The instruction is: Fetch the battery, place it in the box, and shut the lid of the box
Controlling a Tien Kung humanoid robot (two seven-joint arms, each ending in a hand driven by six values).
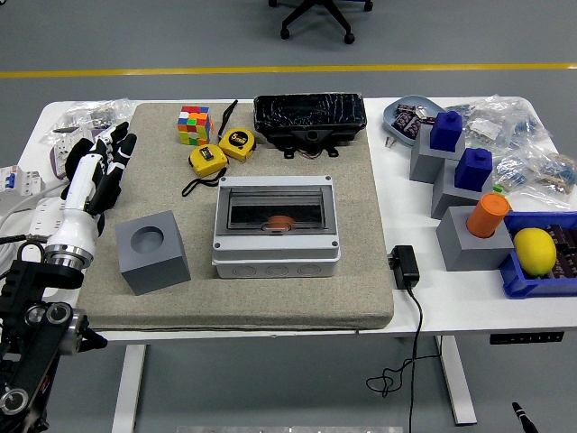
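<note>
The left arm (54, 262) comes in from the lower left corner and reaches away along the left side, its white forearm slanting toward the far side. The left hand (97, 167) hovers with black fingers (122, 144) spread loosely, pointing far and slightly right, holding nothing.

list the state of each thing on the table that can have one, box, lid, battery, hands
box: upright on the mat, closed
lid: clear, shut flat over the box
battery: orange, lying inside the box under the lid
grey cube: upright, round hole on top empty
left hand: open, holds nothing, over the mat's left edge
orange cylinder: standing in its grey block
right hand: only a black fingertip in view at the bottom right
</note>
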